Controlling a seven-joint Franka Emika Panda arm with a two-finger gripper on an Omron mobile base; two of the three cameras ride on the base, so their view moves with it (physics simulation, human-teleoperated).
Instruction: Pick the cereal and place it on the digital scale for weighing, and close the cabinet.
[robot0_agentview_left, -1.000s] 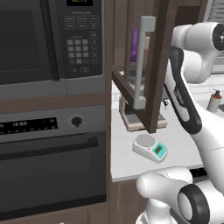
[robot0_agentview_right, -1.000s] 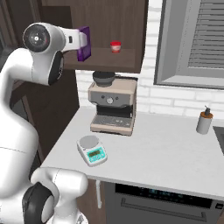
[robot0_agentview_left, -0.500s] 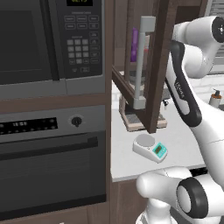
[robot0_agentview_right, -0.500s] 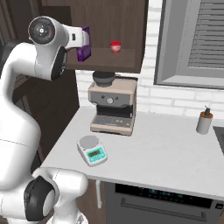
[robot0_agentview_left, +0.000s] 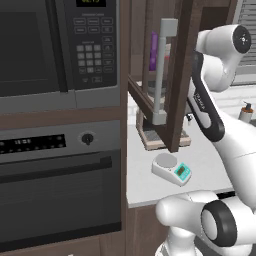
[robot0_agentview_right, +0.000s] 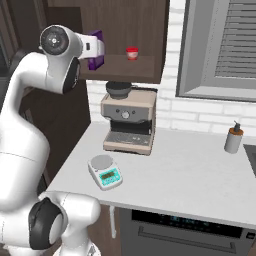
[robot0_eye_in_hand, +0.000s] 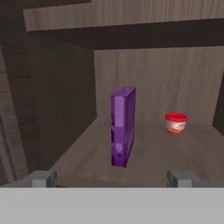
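The cereal (robot0_eye_in_hand: 121, 127) is a slim purple box standing upright on the shelf floor of the cabinet (robot0_eye_in_hand: 157, 159), edge toward me. My gripper (robot0_eye_in_hand: 111, 178) is open, just in front of the shelf's lip, with the box straight ahead between the lines of the two fingertips (robot0_eye_in_hand: 41, 178) and clear of both. From the right base view the cereal (robot0_agentview_right: 96, 59) peeks out behind my white hand inside the cabinet (robot0_agentview_right: 135, 30). The cabinet door (robot0_agentview_left: 181, 75) stands open, handle (robot0_agentview_left: 161, 70) facing left. The digital scale (robot0_agentview_right: 105, 171) sits bare on the counter's front left.
A small red-capped jar (robot0_eye_in_hand: 176, 122) stands on the same shelf, right of the box. The beige coffee machine (robot0_agentview_right: 128, 120) sits below the cabinet, behind the scale. A soap dispenser (robot0_agentview_right: 233, 137) is at the counter's far right. The microwave (robot0_agentview_left: 50, 45) and oven (robot0_agentview_left: 55, 185) fill the left.
The arm's upper joint has shifted slightly right, bringing the hand a little closer to the cabinet opening. The jaws have stayed open; cereal and scale have not moved.
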